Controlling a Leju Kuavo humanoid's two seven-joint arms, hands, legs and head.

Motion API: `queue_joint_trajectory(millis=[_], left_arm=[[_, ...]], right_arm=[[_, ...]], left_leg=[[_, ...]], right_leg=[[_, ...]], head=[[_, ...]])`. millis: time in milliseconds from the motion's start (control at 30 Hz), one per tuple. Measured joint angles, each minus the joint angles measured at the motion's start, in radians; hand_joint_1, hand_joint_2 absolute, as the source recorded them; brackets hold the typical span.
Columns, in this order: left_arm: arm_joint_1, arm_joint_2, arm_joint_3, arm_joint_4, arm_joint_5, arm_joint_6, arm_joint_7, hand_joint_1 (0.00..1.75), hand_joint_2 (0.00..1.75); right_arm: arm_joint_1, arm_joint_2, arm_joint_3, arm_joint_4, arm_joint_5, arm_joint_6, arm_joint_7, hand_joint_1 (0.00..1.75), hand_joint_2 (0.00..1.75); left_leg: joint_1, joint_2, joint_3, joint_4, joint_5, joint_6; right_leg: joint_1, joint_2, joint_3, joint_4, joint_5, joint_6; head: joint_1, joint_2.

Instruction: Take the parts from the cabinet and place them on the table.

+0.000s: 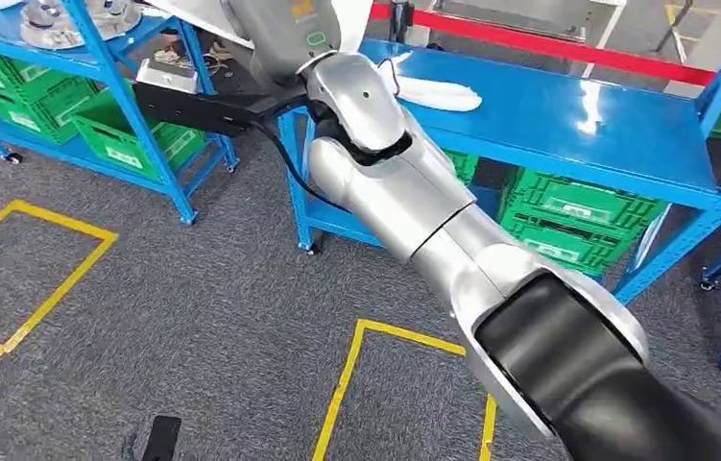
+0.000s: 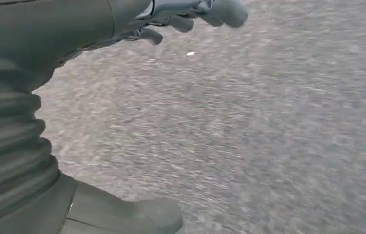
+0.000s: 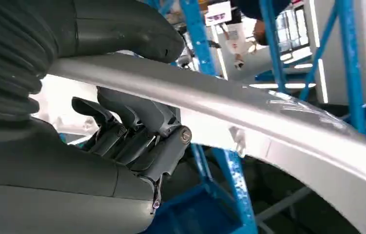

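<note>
A long curved white part (image 3: pixel 268 122) lies across my right hand (image 3: pixel 137 131), which grips it with the thumb (image 3: pixel 122 29) on one side and the dark fingers on the other. In the head view my right arm (image 1: pixel 414 202) reaches up to the picture's top, where the white part (image 1: pixel 351 19) sticks out past the grey wrist. Another white part (image 1: pixel 438 93) lies on the blue table (image 1: pixel 567 115). My left hand (image 2: pixel 98 29) hangs over grey carpet, fingers (image 2: pixel 190 17) apart and holding nothing.
A blue cabinet rack (image 1: pixel 111 82) stands at the far left with metal parts (image 1: pixel 54 24) on top and green crates (image 1: pixel 39 101) below. More green crates (image 1: pixel 577 216) sit under the table. Yellow tape squares (image 1: pixel 347 384) mark the grey carpet.
</note>
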Motion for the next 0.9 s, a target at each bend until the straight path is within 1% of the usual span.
queue_joint_trajectory(millis=[33, 67, 100, 133, 167, 200, 233, 267, 300, 333, 367, 400, 433, 467, 500, 533, 567, 600, 633, 667, 700, 733, 767, 800, 833, 867, 900], left_arm=[[0.010, -0.003, -0.003, 0.001, -0.006, 0.000, 0.008, 0.00, 1.75], [0.016, -0.002, -0.004, 0.001, -0.012, 0.000, 0.015, 0.00, 1.75], [0.021, -0.003, -0.007, 0.002, -0.016, 0.000, 0.019, 0.00, 1.75], [0.030, -0.005, -0.014, 0.002, -0.021, 0.000, 0.022, 0.00, 1.75], [0.041, -0.007, -0.016, 0.003, -0.024, 0.000, 0.022, 0.00, 1.75], [0.055, -0.009, -0.018, 0.003, -0.024, 0.000, 0.017, 0.00, 1.75], [0.067, -0.011, -0.018, 0.003, -0.019, 0.002, 0.004, 0.00, 1.75], [0.078, -0.012, -0.018, 0.003, -0.007, 0.006, -0.010, 0.00, 1.75], [0.083, -0.014, -0.017, 0.003, 0.002, 0.011, -0.024, 0.00, 1.75], [0.083, -0.019, -0.017, 0.003, 0.013, 0.013, -0.036, 0.00, 1.75], [0.078, -0.022, -0.017, 0.003, 0.026, 0.013, -0.040, 0.00, 1.75], [0.073, -0.022, -0.016, 0.003, 0.035, 0.013, -0.042, 0.00, 1.75], [0.072, -0.022, -0.015, 0.003, 0.046, 0.013, -0.041, 0.00, 1.75], [0.074, -0.022, -0.013, 0.003, 0.054, 0.013, -0.036, 0.00, 1.75], [0.078, -0.023, -0.011, 0.003, 0.061, 0.013, -0.030, 0.00, 1.75], [0.080, -0.018, -0.007, 0.003, 0.067, 0.013, -0.021, 0.00, 1.75], [0.081, -0.021, -0.002, 0.004, 0.074, 0.013, -0.012, 0.00, 1.75], [0.080, -0.019, 0.003, 0.005, 0.080, 0.013, -0.005, 0.00, 1.75], [0.079, -0.019, 0.009, 0.005, 0.089, 0.013, 0.000, 0.00, 1.75], [0.082, -0.019, 0.016, 0.005, 0.098, 0.014, 0.001, 0.00, 1.75], [0.089, -0.019, 0.024, 0.006, 0.107, 0.015, 0.000, 0.00, 1.75], [0.098, -0.019, 0.032, 0.006, 0.112, 0.015, 0.000, 0.00, 1.75], [0.106, -0.019, 0.037, 0.008, 0.114, 0.017, 0.000, 0.00, 1.75], [0.111, -0.019, 0.040, 0.008, 0.114, 0.022, -0.003, 0.00, 1.75], [0.112, -0.019, 0.043, 0.007, 0.114, 0.027, -0.007, 0.00, 1.75], [0.110, -0.020, 0.044, 0.008, 0.114, 0.030, -0.011, 0.00, 1.75], [0.109, -0.023, 0.046, 0.008, 0.117, 0.031, -0.018, 0.00, 1.75]], right_arm=[[0.007, -0.015, 0.001, -0.017, 0.001, 0.000, -0.003, 1.75, 1.75], [0.014, -0.025, 0.002, -0.042, 0.003, 0.001, -0.005, 1.75, 1.75], [0.023, -0.044, 0.003, -0.062, 0.004, 0.003, -0.005, 1.75, 1.75], [0.041, -0.061, 0.005, -0.087, 0.005, 0.007, -0.005, 1.75, 1.75], [0.063, -0.082, 0.006, -0.113, 0.005, 0.010, -0.006, 1.75, 1.75], [0.091, -0.110, 0.009, -0.149, 0.002, 0.011, -0.009, 1.75, 1.75], [0.109, -0.126, 0.010, -0.174, -0.003, 0.010, -0.015, 1.75, 1.75], [0.124, -0.145, 0.010, -0.197, -0.008, 0.009, -0.017, 1.75, 1.75], [0.135, -0.160, 0.010, -0.226, -0.013, 0.007, -0.020, 1.75, 1.75], [0.141, -0.175, 0.011, -0.258, -0.018, 0.002, -0.021, 1.75, 1.75], [0.146, -0.194, 0.011, -0.281, -0.019, -0.006, -0.021, 1.75, 1.75], [0.152, -0.201, 0.011, -0.303, -0.020, -0.013, -0.021, 1.75, 1.75], [0.160, -0.212, 0.010, -0.315, -0.022, -0.018, -0.021, 1.75, 1.75], [0.172, -0.225, 0.010, -0.332, -0.021, -0.027, -0.021, 1.75, 1.75], [0.181, -0.231, 0.010, -0.342, -0.020, -0.032, -0.019, 1.75, 1.75], [0.192, -0.232, 0.010, -0.356, -0.016, -0.040, -0.018, 1.75, 1.75], [0.203, -0.237, 0.009, -0.371, -0.011, -0.049, -0.018, 1.75, 1.75], [0.210, -0.249, 0.008, -0.384, -0.003, -0.057, -0.016, 1.75, 1.75], [0.224, -0.260, 0.005, -0.399, 0.006, -0.062, -0.016, 1.75, 1.75], [0.242, -0.272, 0.001, -0.411, 0.011, -0.063, -0.013, 1.75, 1.75], [0.263, -0.284, -0.005, -0.431, 0.020, -0.063, -0.012, 1.75, 1.75], [0.283, -0.291, -0.008, -0.452, 0.028, -0.061, -0.010, 1.75, 1.75], [0.300, -0.299, -0.013, -0.470, 0.036, -0.054, -0.005, 1.75, 1.75], [0.310, -0.307, -0.019, -0.494, 0.044, -0.042, -0.001, 1.75, 1.75], [0.315, -0.314, -0.026, -0.509, 0.050, -0.034, 0.000, 1.75, 1.75], [0.317, -0.320, -0.031, -0.524, 0.055, -0.025, 0.000, 1.75, 1.75], [0.318, -0.328, -0.036, -0.536, 0.060, -0.016, -0.001, 1.75, 1.75]], left_leg=[[0.003, -0.009, 0.000, -0.002, 0.001, 0.005], [0.003, -0.019, -0.002, -0.002, 0.002, 0.009], [0.003, -0.030, -0.004, -0.002, 0.003, 0.014], [0.001, -0.044, -0.005, -0.002, 0.004, 0.018], [-0.001, -0.058, -0.005, -0.001, 0.005, 0.020], [-0.003, -0.076, -0.006, -0.001, 0.005, 0.021], [-0.005, -0.092, -0.007, -0.001, 0.006, 0.023], [-0.007, -0.106, -0.008, 0.000, 0.008, 0.023], [-0.008, -0.119, -0.008, 0.000, 0.010, 0.022], [-0.007, -0.133, -0.010, 0.000, 0.012, 0.021], [-0.012, -0.140, -0.015, 0.004, 0.014, 0.016], [-0.008, -0.155, -0.018, 0.002, 0.016, 0.011], [-0.003, -0.162, -0.020, -0.001, 0.018, 0.004], [0.000, -0.175, -0.021, -0.005, 0.022, -0.004], [-0.003, -0.187, -0.023, -0.010, 0.024, -0.012], [-0.003, -0.171, -0.027, 0.000, 0.023, -0.012], [-0.015, -0.102, -0.037, 0.026, 0.001, -0.012], [-0.015, -0.063, -0.064, 0.081, -0.037, -0.016], [-0.012, -0.040, -0.100, 0.161, -0.080, -0.020], [-0.010, -0.031, -0.132, 0.230, -0.111, -0.022], [-0.010, -0.027, -0.148, 0.272, -0.122, -0.026], [-0.009, -0.025, -0.140, 0.266, -0.110, -0.027], [-0.007, -0.023, -0.109, 0.216, -0.081, -0.029], [-0.006, -0.015, -0.063, 0.138, -0.045, -0.029], [-0.007, 0.008, -0.012, 0.051, -0.013, -0.028], [-0.016, 0.059, 0.012, 0.000, -0.028, -0.020], [-0.013, 0.053, 0.018, -0.004, -0.018, -0.008]], right_leg=[[-0.008, 0.053, -0.003, 0.019, -0.014, 0.008], [-0.010, 0.098, -0.026, 0.069, -0.046, 0.009], [-0.008, 0.119, -0.063, 0.145, -0.082, 0.010], [-0.007, 0.129, -0.107, 0.235, -0.118, 0.011], [-0.006, 0.131, -0.140, 0.297, -0.135, 0.009], [-0.005, 0.133, -0.159, 0.327, -0.132, 0.005], [-0.003, 0.136, -0.153, 0.303, -0.110, -0.001], [0.000, 0.141, -0.126, 0.237, -0.069, -0.011], [0.004, 0.152, -0.085, 0.149, -0.024, -0.020], [0.006, 0.199, -0.032, 0.046, 0.019, -0.033], [0.004, 0.238, -0.022, 0.012, 0.008, -0.038], [0.007, 0.220, -0.021, 0.007, 0.014, -0.031], [0.012, 0.208, -0.021, 0.006, 0.013, -0.032], [0.015, 0.197, -0.018, 0.006, 0.013, -0.035], [0.011, 0.186, -0.010, 0.000, 0.018, -0.039], [-0.001, 0.171, -0.003, -0.014, 0.028, -0.043], [0.001, 0.164, 0.003, -0.020, 0.030, -0.047], [0.002, 0.150, 0.003, -0.021, 0.029, -0.050], [0.004, 0.133, 0.003, -0.020, 0.028, -0.051], [0.005, 0.116, 0.003, -0.020, 0.027, -0.051], [0.004, 0.101, 0.002, -0.019, 0.026, -0.051], [0.004, 0.087, 0.002, -0.019, 0.024, -0.050], [0.003, 0.075, 0.002, -0.018, 0.022, -0.047], [0.002, 0.063, 0.002, -0.015, 0.020, -0.044], [0.001, 0.050, 0.003, -0.010, 0.015, -0.039], [0.007, 0.040, 0.001, -0.005, 0.010, -0.032], [0.011, 0.030, 0.000, -0.001, 0.006, -0.027]], head=[[0.003, 0.000], [0.005, 0.000], [0.008, 0.000], [0.009, 0.000], [0.009, 0.000], [0.011, 0.000], [0.013, 0.000], [0.016, 0.000], [0.017, 0.000], [0.017, 0.000], [0.015, 0.000], [0.017, 0.000], [0.018, 0.000], [0.019, 0.000], [0.021, 0.000], [0.021, 0.000], [0.013, 0.000], [0.005, 0.000], [0.002, 0.000], [0.003, 0.000], [0.003, 0.000], [0.002, 0.000], [0.002, 0.000], [0.001, 0.000], [0.001, 0.000], [0.001, 0.000], [0.003, 0.000]])
